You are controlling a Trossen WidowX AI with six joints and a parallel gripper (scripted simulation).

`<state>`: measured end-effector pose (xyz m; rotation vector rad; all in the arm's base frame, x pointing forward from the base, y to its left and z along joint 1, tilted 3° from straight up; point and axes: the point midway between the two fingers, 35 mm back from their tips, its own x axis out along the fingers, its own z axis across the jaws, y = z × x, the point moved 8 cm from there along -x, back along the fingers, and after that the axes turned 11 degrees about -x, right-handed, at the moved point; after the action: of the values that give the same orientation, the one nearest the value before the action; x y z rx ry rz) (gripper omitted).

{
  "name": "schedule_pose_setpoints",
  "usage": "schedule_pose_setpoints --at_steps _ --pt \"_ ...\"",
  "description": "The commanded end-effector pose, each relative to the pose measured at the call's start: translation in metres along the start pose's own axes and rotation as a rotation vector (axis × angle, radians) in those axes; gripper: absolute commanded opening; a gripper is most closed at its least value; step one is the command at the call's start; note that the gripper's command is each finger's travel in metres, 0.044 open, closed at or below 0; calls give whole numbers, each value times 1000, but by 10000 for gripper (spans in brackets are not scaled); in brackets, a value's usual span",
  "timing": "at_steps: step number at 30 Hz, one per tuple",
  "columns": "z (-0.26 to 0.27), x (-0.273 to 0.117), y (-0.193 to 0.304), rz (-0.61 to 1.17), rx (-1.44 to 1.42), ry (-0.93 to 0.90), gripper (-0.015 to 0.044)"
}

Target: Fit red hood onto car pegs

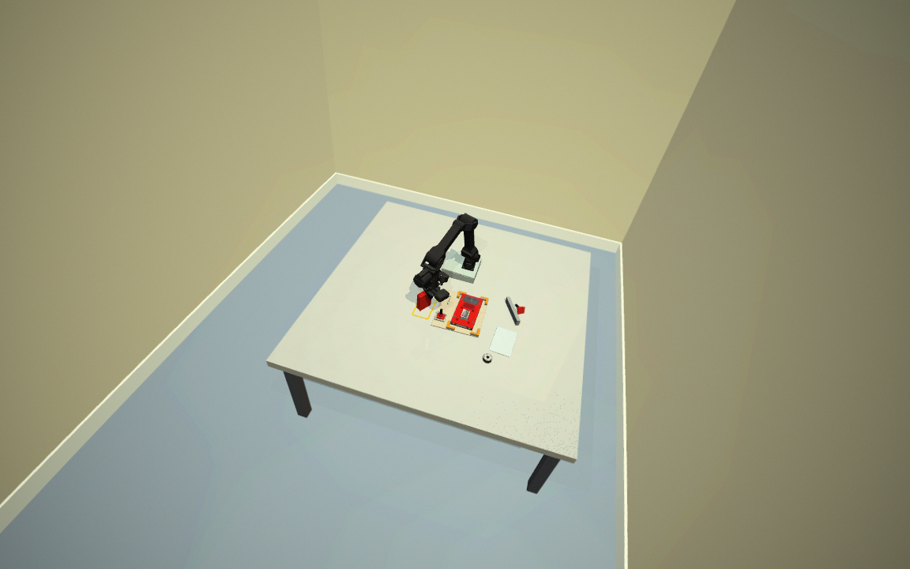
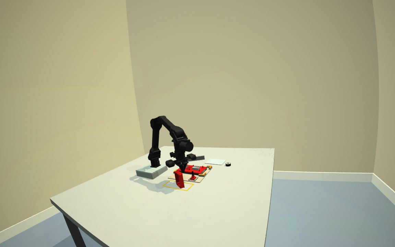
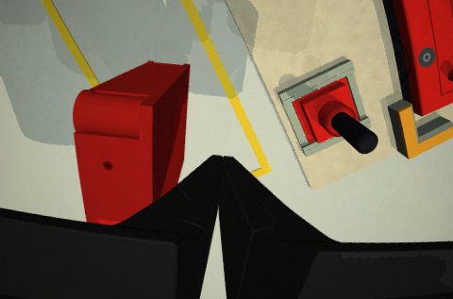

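Observation:
The red hood [image 1: 423,301] [image 2: 179,179] [image 3: 113,186] stands on edge, leaning slightly, at the yellow outline [image 1: 420,316] [image 2: 187,190] [image 3: 244,120]. My gripper [image 2: 183,171] [image 3: 221,166] is shut with nothing between its fingertips. It points down beside the hood; in the wrist view the left finger covers part of the hood's lower end. Whether they touch, I cannot tell. The red chassis [image 1: 463,323] [image 2: 189,170] [image 3: 420,11] sits in its jig, with the engine block [image 1: 465,313] [image 2: 195,167] on its deck and short pegs around it.
A small red part with a black knob [image 1: 441,315] [image 2: 192,177] [image 3: 355,133] stands on the beige board [image 3: 321,16], between hood and chassis. An orange jig corner [image 3: 406,134] is beside it. Beyond lie a grey bar [image 1: 512,311], a white sheet [image 1: 502,341] [image 2: 215,161] and a black ring [image 1: 487,358] [image 2: 228,164].

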<state>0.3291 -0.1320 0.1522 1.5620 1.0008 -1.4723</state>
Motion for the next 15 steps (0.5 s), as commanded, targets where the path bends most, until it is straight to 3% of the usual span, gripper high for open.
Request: schedule_pose_setpoints --at_steps 1,15 --pt "4 0 0 2 -2 -6 0" --pt "17 0 -2 2 -2 -7 0"
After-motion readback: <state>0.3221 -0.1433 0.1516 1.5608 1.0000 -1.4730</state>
